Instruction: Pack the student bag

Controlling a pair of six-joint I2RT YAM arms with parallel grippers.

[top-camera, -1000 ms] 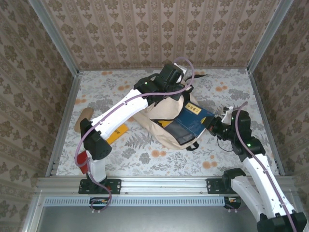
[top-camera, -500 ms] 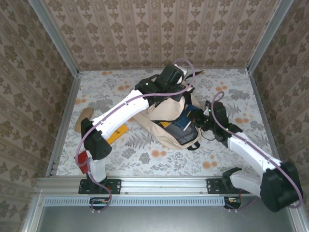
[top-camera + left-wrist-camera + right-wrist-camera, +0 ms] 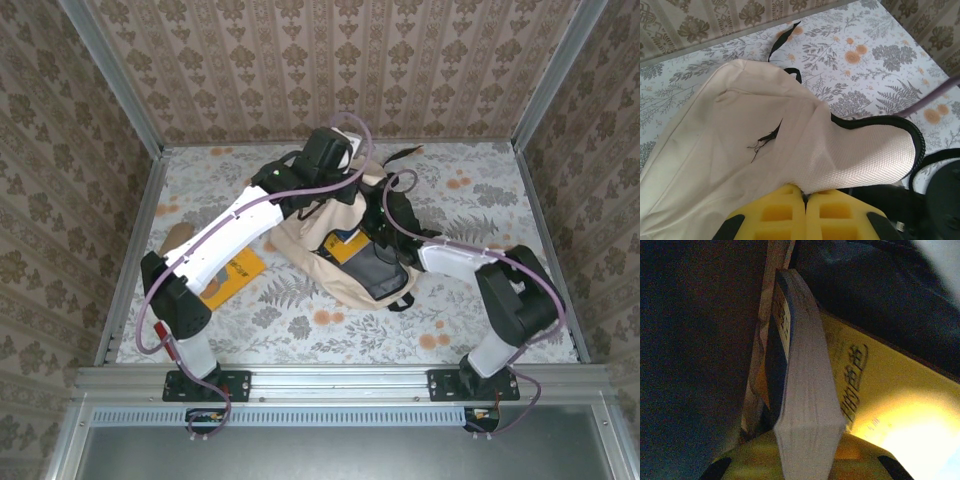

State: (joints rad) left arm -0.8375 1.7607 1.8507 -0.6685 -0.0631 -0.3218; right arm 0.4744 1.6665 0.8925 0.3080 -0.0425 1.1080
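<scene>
Fabric of the large cream student bag (image 3: 740, 145) is pinched between the shut yellow pads of the left pincer (image 3: 805, 202), which grips the cloth at the bag's upper edge. A black-edged woven flap curves away to the right, and a black strap (image 3: 782, 37) trails onto the floral-patterned surface (image 3: 480, 190). From above, the bag lies near the middle of the surface, its mouth facing the right arm. The right pincer (image 3: 809, 455) is inside that mouth, clamped on a thick blue-covered book (image 3: 807, 370) held edge-on, its white page block towards the camera. Dark grey lining (image 3: 690, 340) lies to the book's left, and a yellow cover with black characters (image 3: 875, 395) rests against its right side. A flat yellow booklet (image 3: 235, 272) lies on the surface left of the bag, beside the left arm
</scene>
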